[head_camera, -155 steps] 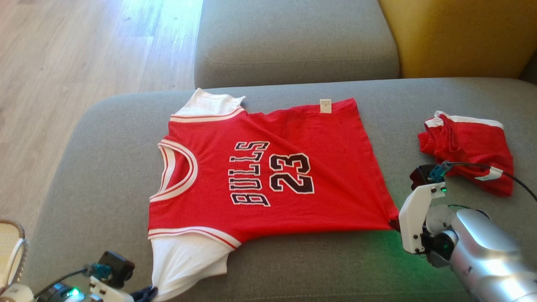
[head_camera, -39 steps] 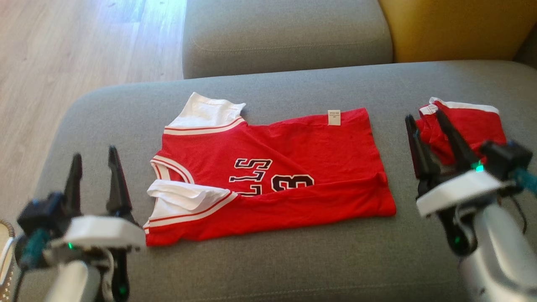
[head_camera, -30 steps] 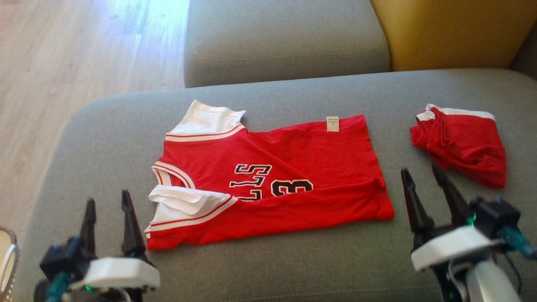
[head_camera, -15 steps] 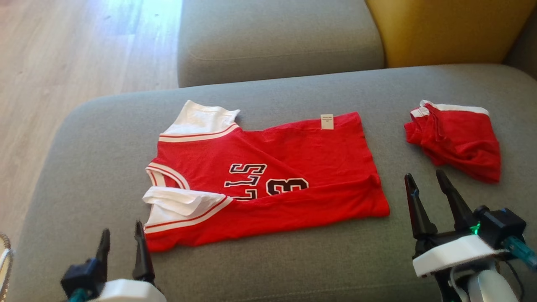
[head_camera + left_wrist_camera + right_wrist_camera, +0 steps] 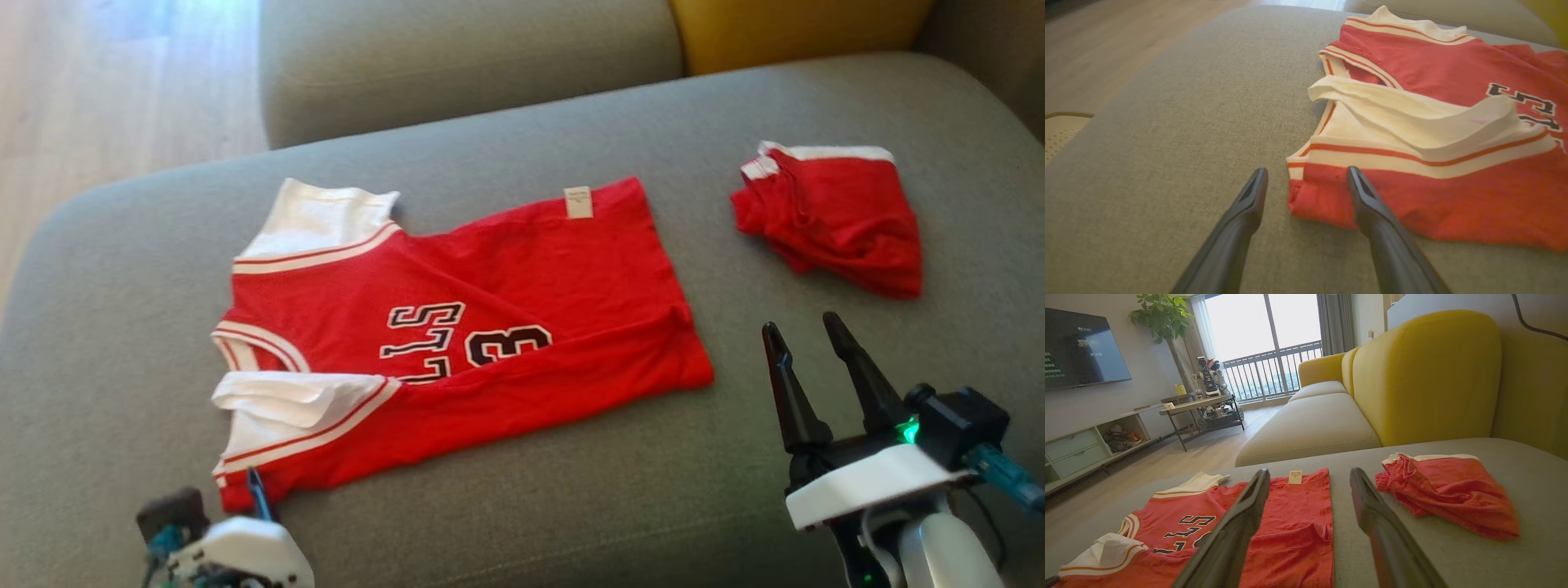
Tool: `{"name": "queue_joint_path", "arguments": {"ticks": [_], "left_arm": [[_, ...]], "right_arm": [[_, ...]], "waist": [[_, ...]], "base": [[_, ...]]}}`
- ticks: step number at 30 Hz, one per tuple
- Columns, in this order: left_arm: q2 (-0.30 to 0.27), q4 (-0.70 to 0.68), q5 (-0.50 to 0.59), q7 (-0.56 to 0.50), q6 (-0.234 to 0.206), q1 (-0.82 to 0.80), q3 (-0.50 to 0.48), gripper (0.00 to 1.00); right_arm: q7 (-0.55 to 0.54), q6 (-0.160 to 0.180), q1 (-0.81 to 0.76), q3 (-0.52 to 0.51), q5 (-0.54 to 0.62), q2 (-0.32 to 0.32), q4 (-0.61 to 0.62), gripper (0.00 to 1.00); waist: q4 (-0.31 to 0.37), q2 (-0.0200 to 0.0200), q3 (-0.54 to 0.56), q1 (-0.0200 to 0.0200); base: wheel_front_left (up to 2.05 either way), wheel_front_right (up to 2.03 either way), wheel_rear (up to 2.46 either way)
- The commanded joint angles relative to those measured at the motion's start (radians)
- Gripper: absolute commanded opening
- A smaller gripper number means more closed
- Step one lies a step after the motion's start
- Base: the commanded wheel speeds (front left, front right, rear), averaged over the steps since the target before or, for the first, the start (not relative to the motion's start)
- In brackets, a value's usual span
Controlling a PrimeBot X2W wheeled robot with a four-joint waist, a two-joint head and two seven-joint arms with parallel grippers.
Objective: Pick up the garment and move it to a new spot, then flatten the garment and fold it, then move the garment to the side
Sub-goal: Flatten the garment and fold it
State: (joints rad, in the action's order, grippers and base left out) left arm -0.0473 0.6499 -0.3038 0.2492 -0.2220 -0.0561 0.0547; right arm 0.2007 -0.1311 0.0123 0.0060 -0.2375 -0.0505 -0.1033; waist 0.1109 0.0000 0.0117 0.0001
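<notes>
Head view checked. Found the garment (image 5: 457, 327), a red jersey with white sleeves and dark lettering (image 5: 457, 339), lying on the grey seat cushion (image 5: 522, 506), left of centre, collar toward the robot's left. Noted its near long edge folded up over the front, covering the lower part of the lettering, with one white sleeve (image 5: 286, 400) lying rumpled on top. Noted a small white label (image 5: 578, 202) at the far corner of the hem. Recorded a second red garment (image 5: 833, 220), bunched, on the same cushion, well apart to the right.

Left wrist view checked. Found the left gripper (image 5: 1307, 171) spread wide at the jersey's near collar-side corner, one finger over red fabric, the other over bare cushion. Holding nothing; cannot tell whether touching the cloth.

Right wrist view checked. Found the right gripper (image 5: 800, 322) spread wide and empty, above bare cushion, near the jersey's hem-side corner, apart from both garments. Noted a yellow backrest (image 5: 1425, 375) behind the cushion and a wooden floor (image 5: 1188, 457) beyond.
</notes>
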Motion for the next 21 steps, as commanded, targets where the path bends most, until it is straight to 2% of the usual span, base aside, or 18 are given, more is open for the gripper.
{"name": "queue_joint_path", "arguments": {"ticks": [1,15,20,21], "left_arm": [[-0.007,-0.023,-0.002,0.011,-0.006,-0.044,-0.034,1.00],[-0.014,0.206,-0.029,-0.013,-0.024,-0.153,-0.045,1.00],[-0.014,0.255,-0.038,-0.034,0.001,-0.177,-0.033,1.00],[-0.014,0.262,-0.040,-0.035,0.005,-0.181,-0.031,0.96]], "right_arm": [[0.002,0.000,0.056,0.022,-0.003,-0.001,0.039,1.00],[-0.011,0.000,0.060,0.013,-0.003,-0.005,0.052,1.00],[-0.030,0.000,0.061,0.026,-0.012,-0.003,0.033,1.00],[-0.045,0.000,0.063,0.025,-0.015,-0.003,0.021,1.00]], "waist": [[0.012,0.0000,-0.012,-0.0001],[0.024,0.0000,-0.023,-0.0001],[0.017,0.0000,-0.023,-0.0001],[0.016,0.0000,-0.024,-0.0001]], "base": [[0.00,0.00,0.00],[0.00,0.00,0.00],[0.00,0.00,0.00],[0.00,0.00,0.00]]}}
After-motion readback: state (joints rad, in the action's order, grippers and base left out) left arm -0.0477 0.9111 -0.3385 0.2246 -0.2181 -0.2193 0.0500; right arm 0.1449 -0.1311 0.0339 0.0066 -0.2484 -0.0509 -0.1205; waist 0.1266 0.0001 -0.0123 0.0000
